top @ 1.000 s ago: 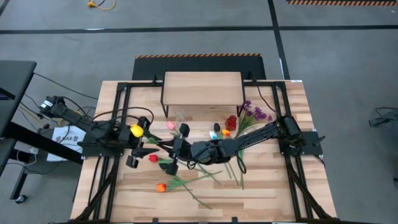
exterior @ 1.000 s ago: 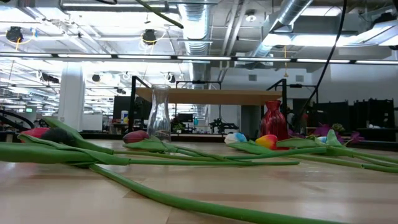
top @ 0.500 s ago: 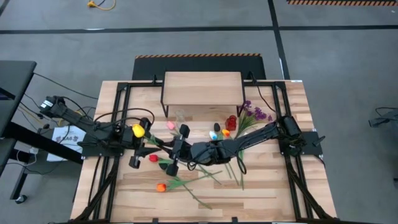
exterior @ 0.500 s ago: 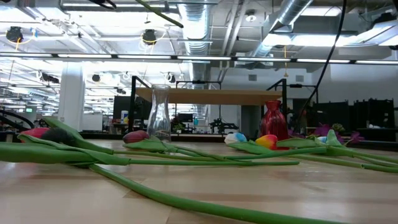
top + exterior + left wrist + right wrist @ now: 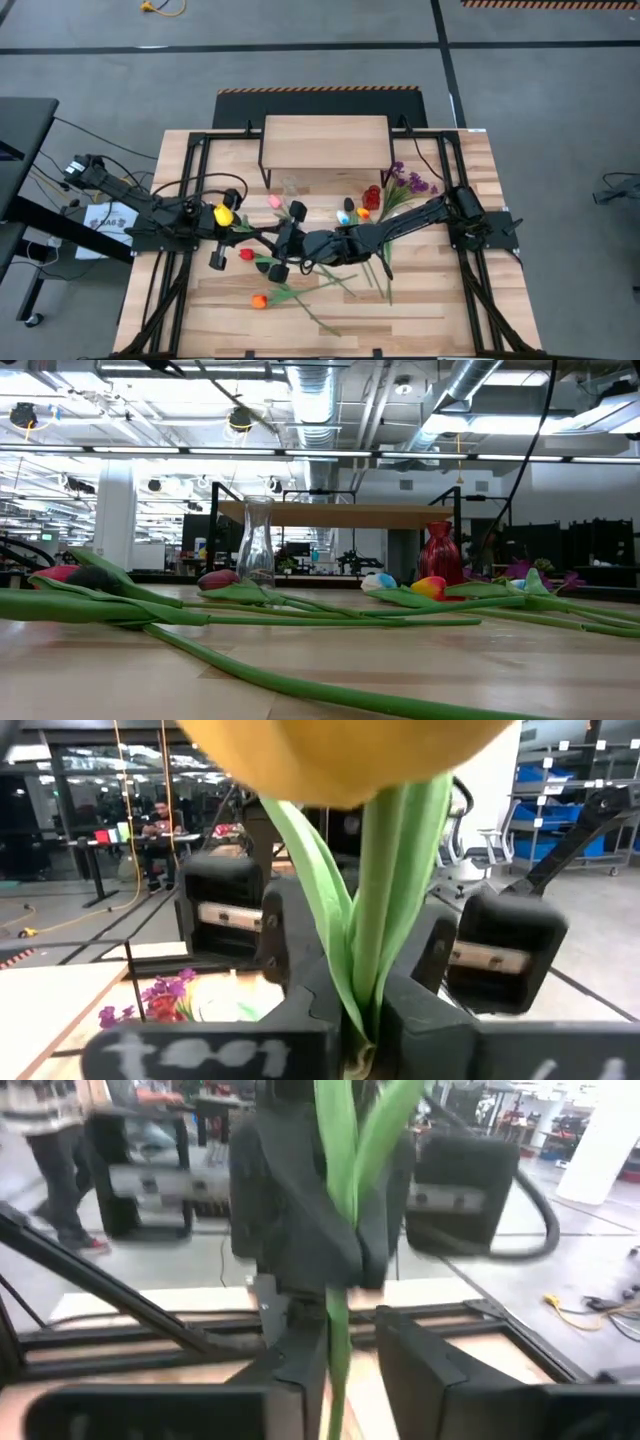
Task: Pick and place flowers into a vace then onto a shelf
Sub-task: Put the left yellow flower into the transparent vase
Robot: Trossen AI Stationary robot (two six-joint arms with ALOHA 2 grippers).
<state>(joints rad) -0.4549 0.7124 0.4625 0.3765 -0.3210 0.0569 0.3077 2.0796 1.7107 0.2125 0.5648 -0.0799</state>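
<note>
Nearest edge of the table [image 5: 430, 310]: an orange tulip [image 5: 259, 300] lies flat, its stem running right toward the middle. Just behind it a red tulip [image 5: 246, 254] lies on the boards, with a dark-headed tulip [image 5: 95, 578] beside it in the low view.

Mid-table: both arms meet above the left-centre. Left gripper [image 5: 365, 1030] is clamped on the stem of a yellow tulip [image 5: 222, 214], head toward the left arm, stem leading right. Right gripper [image 5: 345, 1370] reaches in from the right; its fingers sit either side of the same green stem, but cannot tell whether they pinch it. The two grippers face each other closely.

Right of centre: a white-and-blue tulip [image 5: 344, 216] and a yellow-orange one [image 5: 363, 213] lie near a red vase [image 5: 438, 552]. Purple blossom sprigs [image 5: 410, 183] lie just right of it.

Farther back: a clear glass vase [image 5: 257, 544] stands upright, nothing in it, with a pink tulip [image 5: 274, 201] close by on the table. Behind both vases stands the shelf [image 5: 325, 142], bare on top
</note>
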